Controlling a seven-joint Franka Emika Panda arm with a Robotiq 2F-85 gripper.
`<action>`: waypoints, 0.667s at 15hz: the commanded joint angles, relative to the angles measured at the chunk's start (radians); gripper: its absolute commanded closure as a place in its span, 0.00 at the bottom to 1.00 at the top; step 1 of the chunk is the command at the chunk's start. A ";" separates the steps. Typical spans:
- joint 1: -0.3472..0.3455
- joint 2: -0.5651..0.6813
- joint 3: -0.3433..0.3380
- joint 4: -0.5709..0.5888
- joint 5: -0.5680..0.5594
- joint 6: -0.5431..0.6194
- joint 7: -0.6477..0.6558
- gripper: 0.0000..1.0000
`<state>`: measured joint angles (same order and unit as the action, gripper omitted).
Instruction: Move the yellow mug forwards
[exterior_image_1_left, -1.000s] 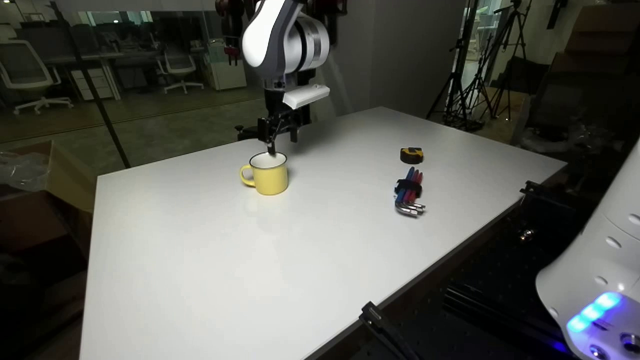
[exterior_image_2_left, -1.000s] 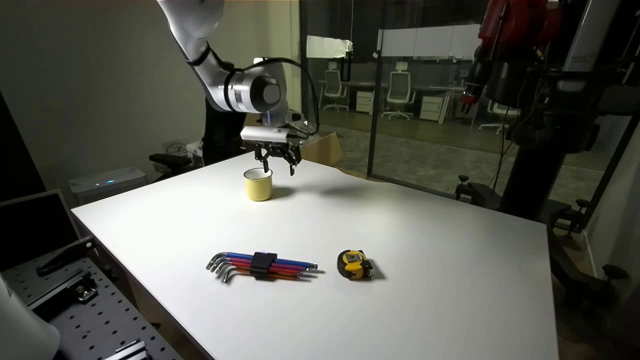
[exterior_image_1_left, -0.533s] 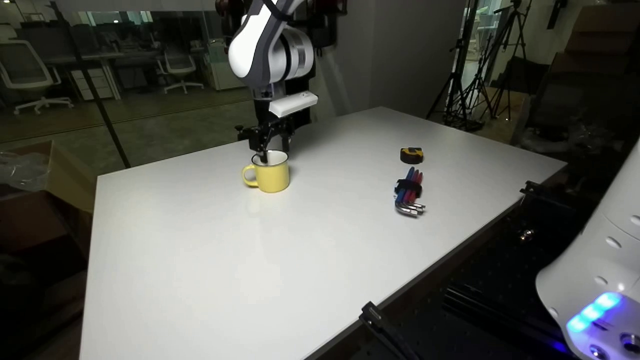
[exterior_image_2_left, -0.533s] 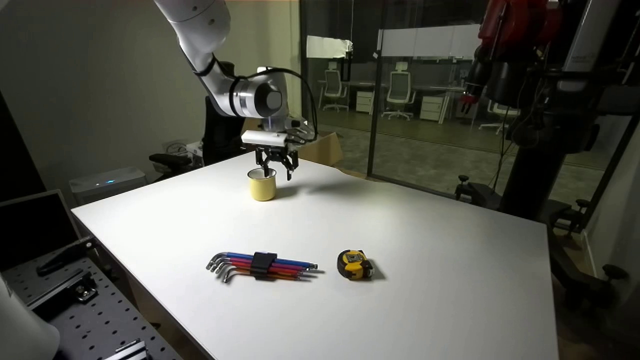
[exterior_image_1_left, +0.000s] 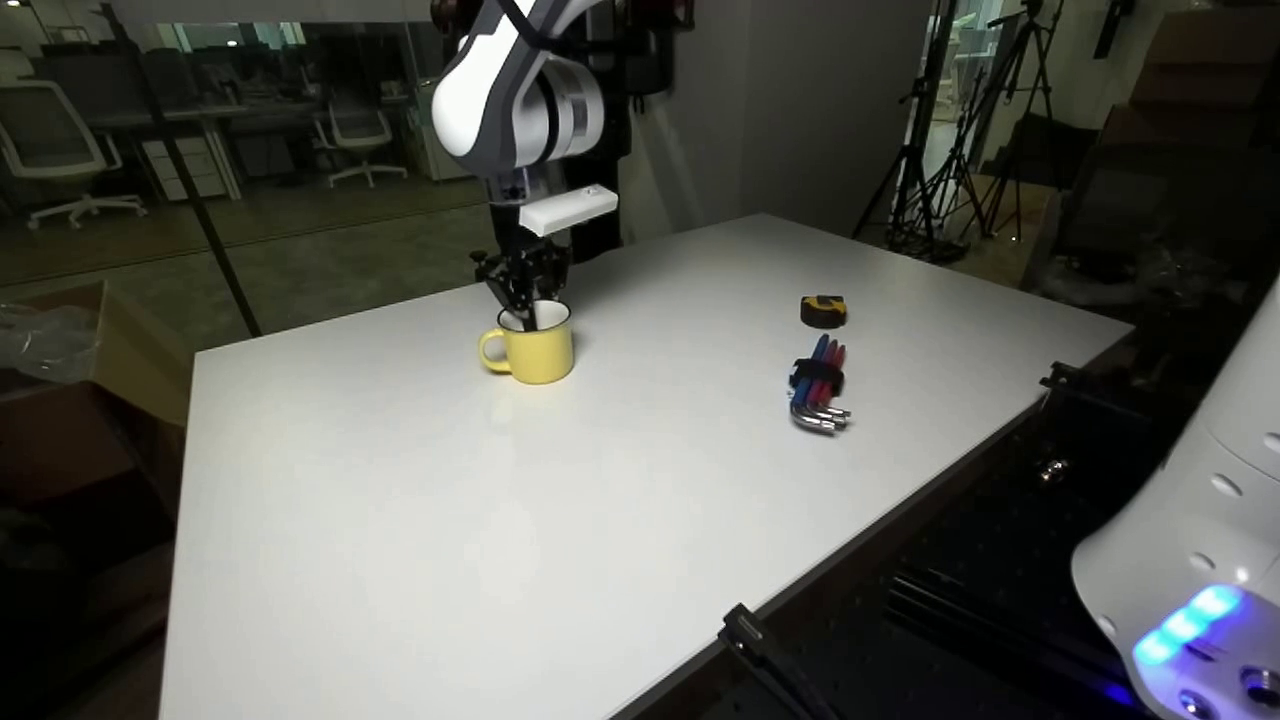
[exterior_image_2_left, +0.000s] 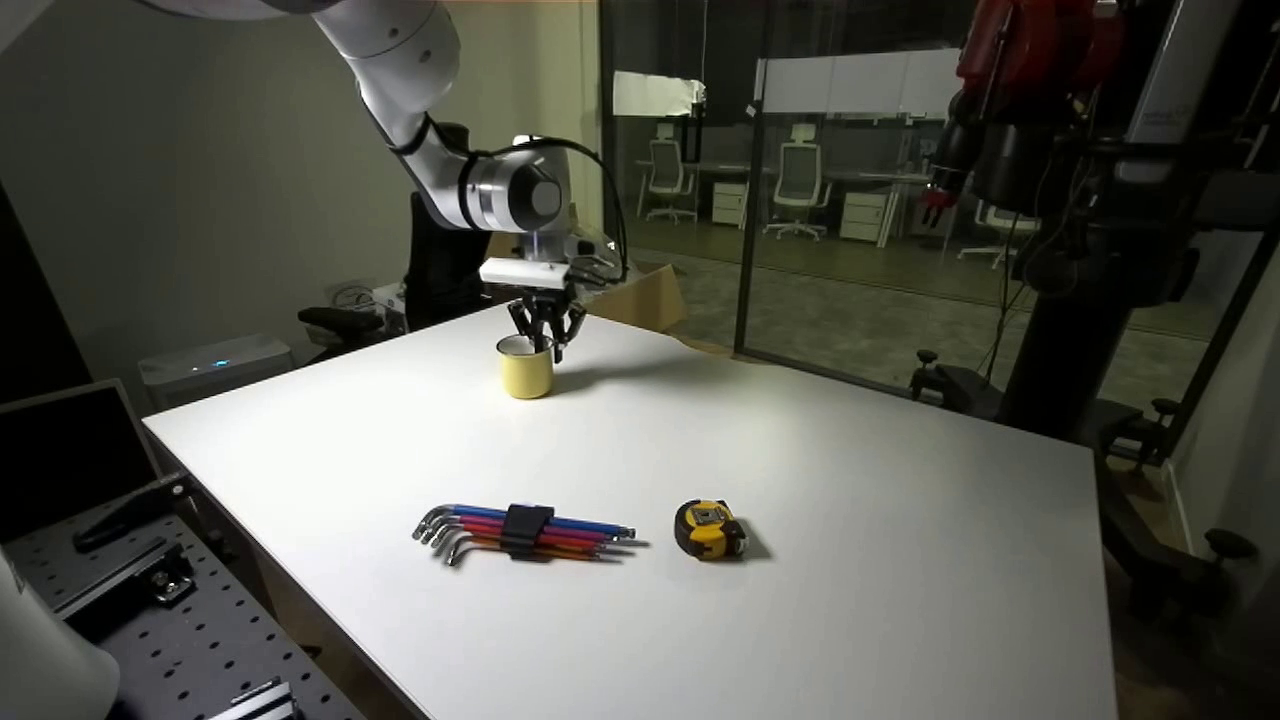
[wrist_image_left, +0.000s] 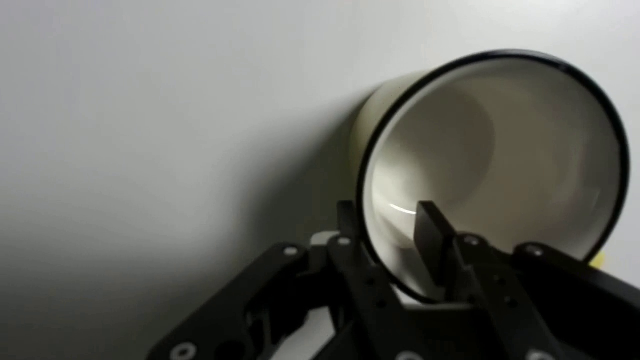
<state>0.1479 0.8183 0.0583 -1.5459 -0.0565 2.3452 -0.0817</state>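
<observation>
The yellow mug (exterior_image_1_left: 545, 358) stands upright on the white table, its handle (exterior_image_1_left: 490, 354) pointing left in an exterior view. It also shows in an exterior view (exterior_image_2_left: 527, 378) with the handle hidden. From above, the wrist view gives the mug's whitish inside (wrist_image_left: 530, 150) and dark rim. My gripper (wrist_image_left: 387, 215) straddles the mug's wall, one finger (wrist_image_left: 432, 240) inside the mug and the other outside. A gap shows between the inner finger and the wall, so the jaws are part-way open. The outer finger lies close to the rim; whether it touches, I cannot tell.
A bundle of coloured hex keys (exterior_image_2_left: 526, 530) and a yellow-and-black tape measure (exterior_image_2_left: 708, 530) lie on the white table (exterior_image_2_left: 850, 600), well away from the mug. The table's far edge runs behind the gripper in an exterior view.
My gripper has come lower, with one finger now down inside the mug, and its fingers have moved much closer together. The mug has shifted slightly on the table.
</observation>
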 joint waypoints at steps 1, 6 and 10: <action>0.006 0.009 0.001 0.041 0.001 -0.041 0.042 0.95; 0.000 0.002 0.007 0.028 0.011 -0.054 0.044 0.97; -0.005 0.002 0.011 0.015 0.004 -0.045 0.014 0.90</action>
<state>0.1477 0.8183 0.0627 -1.5345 -0.0465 2.3029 -0.0724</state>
